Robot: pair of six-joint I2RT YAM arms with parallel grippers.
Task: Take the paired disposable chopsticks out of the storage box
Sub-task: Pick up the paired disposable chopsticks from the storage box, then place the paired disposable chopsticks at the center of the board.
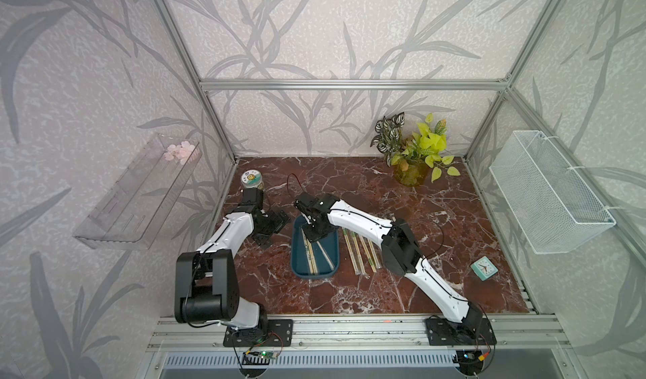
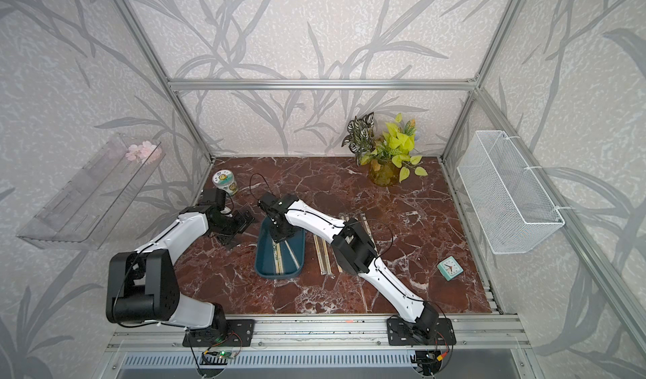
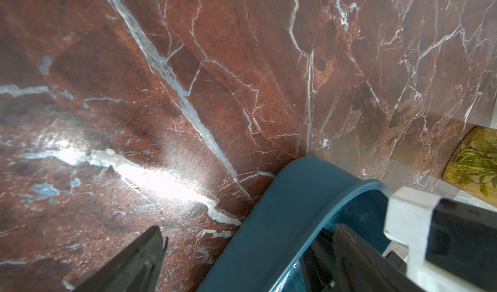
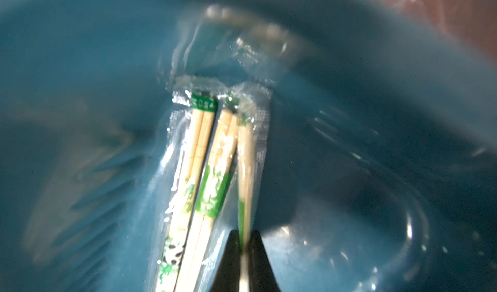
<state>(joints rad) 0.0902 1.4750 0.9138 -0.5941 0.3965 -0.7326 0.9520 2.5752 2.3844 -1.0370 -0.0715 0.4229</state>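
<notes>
Top views, both: records marble table [image 1: 384, 192] bearing storage box [image 1: 298, 255] directly beneath right gripper [image 1: 313, 239]. Shows left gripper [image 3: 250, 227] spread, empty, box's corner wall between its fingers [image 3: 129, 263]. Counts about four removed chopstick pairs [image 1: 361, 253] on table, arm side of right gripper. Confirms by right wrist view tips pinching one wrapped pair [image 4: 245, 156]; two further pairs [image 4: 199, 148] alongside, inside box. Judges removal roughly half done, three left.
</notes>
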